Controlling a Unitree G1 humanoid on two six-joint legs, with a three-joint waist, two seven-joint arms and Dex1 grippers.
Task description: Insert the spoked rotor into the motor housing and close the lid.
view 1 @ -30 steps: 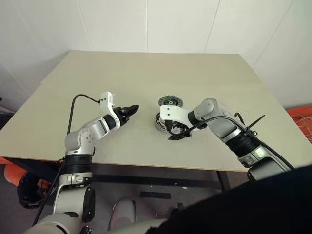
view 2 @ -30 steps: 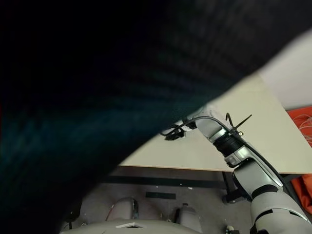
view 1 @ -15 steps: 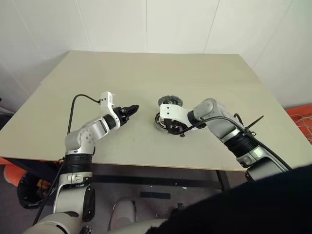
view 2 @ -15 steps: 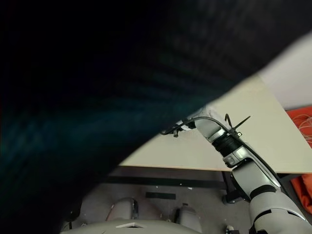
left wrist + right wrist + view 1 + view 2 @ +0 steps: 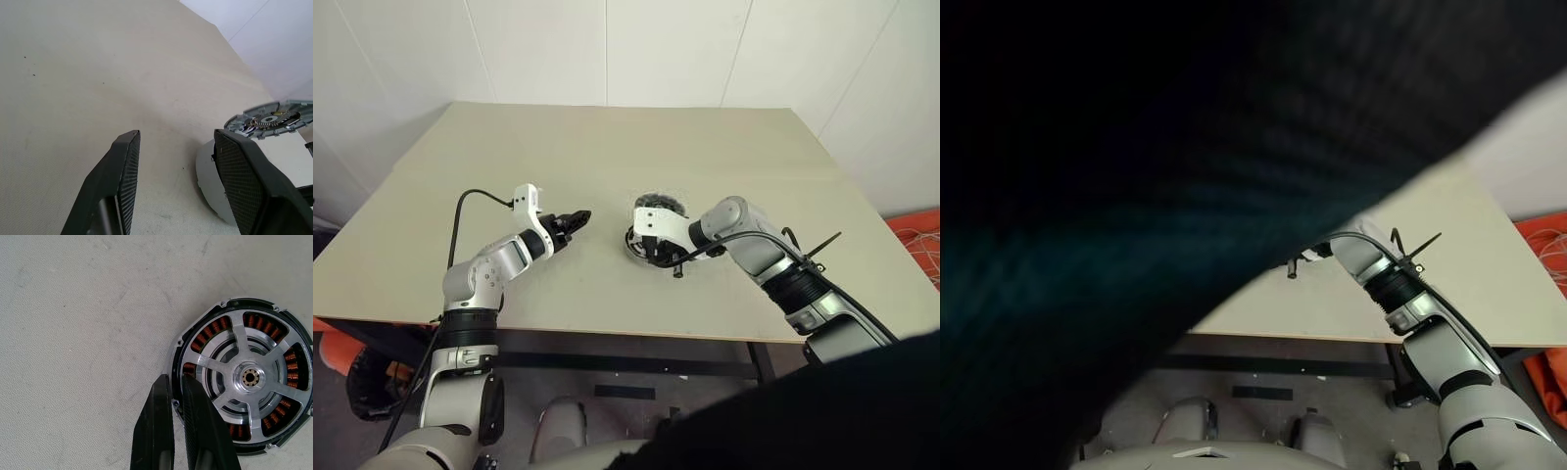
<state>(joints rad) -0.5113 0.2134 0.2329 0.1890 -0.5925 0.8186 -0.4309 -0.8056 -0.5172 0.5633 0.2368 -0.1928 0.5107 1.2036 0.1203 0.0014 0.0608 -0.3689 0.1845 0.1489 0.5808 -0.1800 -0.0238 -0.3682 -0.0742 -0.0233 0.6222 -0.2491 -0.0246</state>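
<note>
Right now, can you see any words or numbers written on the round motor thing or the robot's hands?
None: no words, numbers or signs can be read anywhere.
The spoked rotor sitting in the motor housing shows bare metal and copper windings.
The lid, right gripper and left gripper are plain too.

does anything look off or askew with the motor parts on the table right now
Nothing stands out. The spoked rotor sits flat and centred in the motor housing, copper windings showing evenly between its spokes. The right gripper is pinched on the rim.
</note>
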